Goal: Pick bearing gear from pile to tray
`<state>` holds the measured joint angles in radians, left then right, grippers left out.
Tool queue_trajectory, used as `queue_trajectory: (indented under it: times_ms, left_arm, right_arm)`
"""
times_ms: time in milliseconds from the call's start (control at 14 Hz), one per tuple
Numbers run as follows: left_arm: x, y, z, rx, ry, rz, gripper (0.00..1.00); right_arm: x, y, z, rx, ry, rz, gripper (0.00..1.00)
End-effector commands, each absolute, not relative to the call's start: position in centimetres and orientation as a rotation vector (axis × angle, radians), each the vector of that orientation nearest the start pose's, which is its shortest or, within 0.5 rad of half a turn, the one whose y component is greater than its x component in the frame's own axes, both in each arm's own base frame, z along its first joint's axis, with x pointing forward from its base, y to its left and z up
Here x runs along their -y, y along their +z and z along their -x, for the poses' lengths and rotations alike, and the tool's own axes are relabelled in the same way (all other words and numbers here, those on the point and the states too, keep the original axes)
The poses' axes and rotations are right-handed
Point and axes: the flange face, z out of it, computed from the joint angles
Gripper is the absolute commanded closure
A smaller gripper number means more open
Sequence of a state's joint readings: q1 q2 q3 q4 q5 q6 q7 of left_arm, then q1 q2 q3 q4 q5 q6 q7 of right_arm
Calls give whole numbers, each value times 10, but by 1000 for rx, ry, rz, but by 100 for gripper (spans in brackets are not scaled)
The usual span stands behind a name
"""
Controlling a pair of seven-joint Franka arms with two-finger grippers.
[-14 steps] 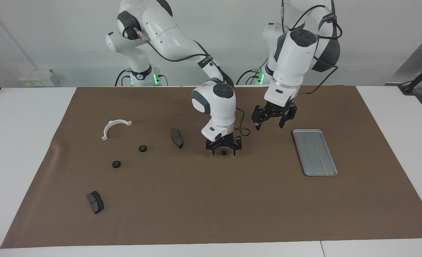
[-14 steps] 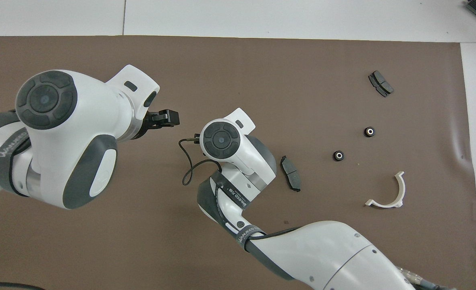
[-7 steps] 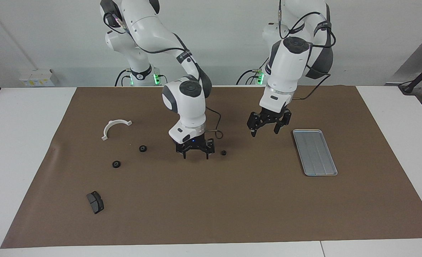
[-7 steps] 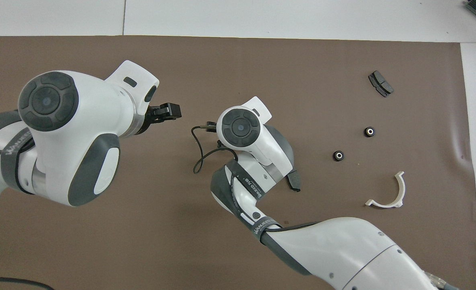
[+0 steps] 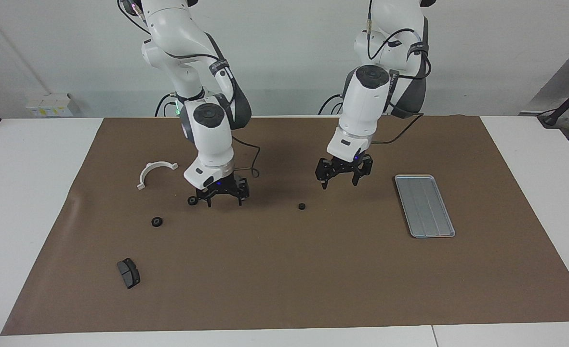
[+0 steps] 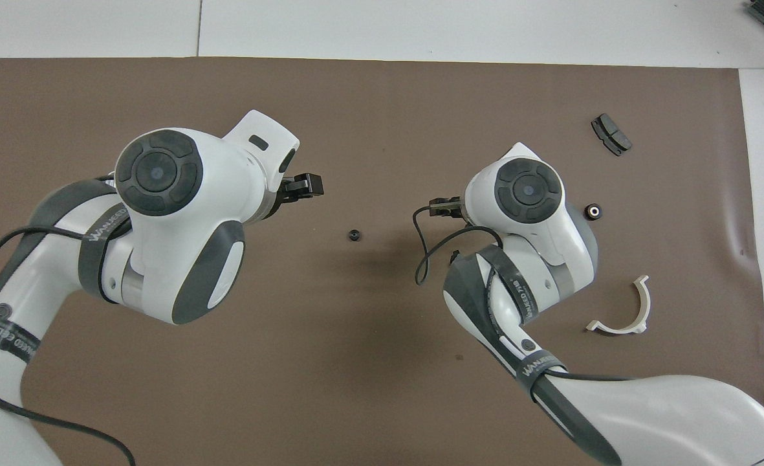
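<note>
A small black gear (image 5: 302,206) lies alone at the middle of the brown mat, also in the overhead view (image 6: 354,235). My left gripper (image 5: 338,183) hangs open above the mat between that gear and the silver tray (image 5: 424,206), touching neither. My right gripper (image 5: 224,200) is open and empty, low over the mat beside a second gear (image 5: 192,200). A third gear (image 5: 156,221) lies farther from the robots. The pile also holds a white half-ring bracket (image 5: 155,172) and a dark pad block (image 5: 128,273). The other pad block is hidden by the right arm.
The brown mat (image 5: 284,279) covers most of the white table. In the overhead view the left arm hides the tray, while the third gear (image 6: 592,210), the bracket (image 6: 624,310) and the pad block (image 6: 611,134) show.
My right gripper left the lone gear on the mat and swung toward the pile at its own end. My left gripper came down and moved toward that gear.
</note>
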<state>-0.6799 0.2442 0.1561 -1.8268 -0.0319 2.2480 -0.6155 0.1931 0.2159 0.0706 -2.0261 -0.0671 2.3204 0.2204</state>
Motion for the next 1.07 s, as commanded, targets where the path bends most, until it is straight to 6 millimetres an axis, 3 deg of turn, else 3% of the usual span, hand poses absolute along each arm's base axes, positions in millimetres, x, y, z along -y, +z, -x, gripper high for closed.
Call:
queue_trajectory:
  times_ms: [0,285,712,855,997]
  left_arm:
    - [339,396,-547,178,-257,3216,0]
    - [353,366,-545,145,-254,3208,3]
    - [360,329,-529,121,-297,3221,21]
    - [364,323,-524,106,-291,3220,23]
    - [379,299,-517,87,-299,3218,24]
  right_arm:
    - [-122,342,-560,183,-102,3137,0]
    - [-97,326,-551,219,-63,3141,0]
    - [-72,300,-543,234,-91,3137,0]
    - [-73,299,-542,234,-87,3137,9]
    - [-72,295,-540,232,-82,3137,18]
